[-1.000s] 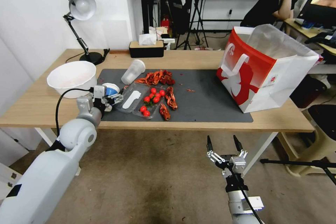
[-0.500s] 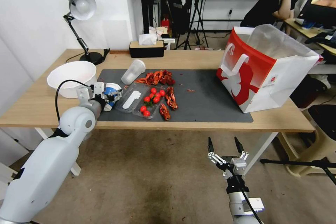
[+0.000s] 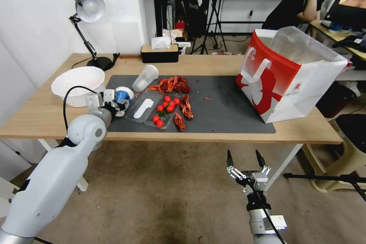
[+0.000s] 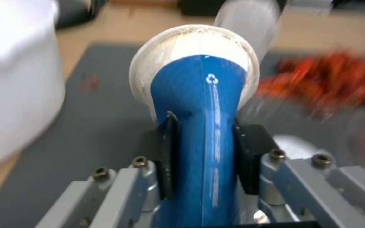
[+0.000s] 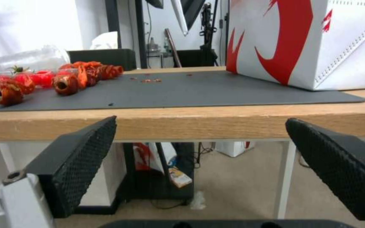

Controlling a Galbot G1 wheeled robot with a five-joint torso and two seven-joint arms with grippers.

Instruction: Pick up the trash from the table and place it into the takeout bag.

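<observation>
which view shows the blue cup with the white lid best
The left wrist view: the blue white-lidded paper cup sits close up, pinched in the left claw. The head view shows it small at the dark grey mat's corner.

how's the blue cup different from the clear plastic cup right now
The blue cup is opaque blue with a white lid; the translucent plastic cup is see-through and lidless. The blue cup is squeezed between the left tool's fingers, its wall dented; the translucent plastic cup lies free on the dark mat, untouched. The blue cup sits nearer the white bowl. Both are tipped over.
</observation>
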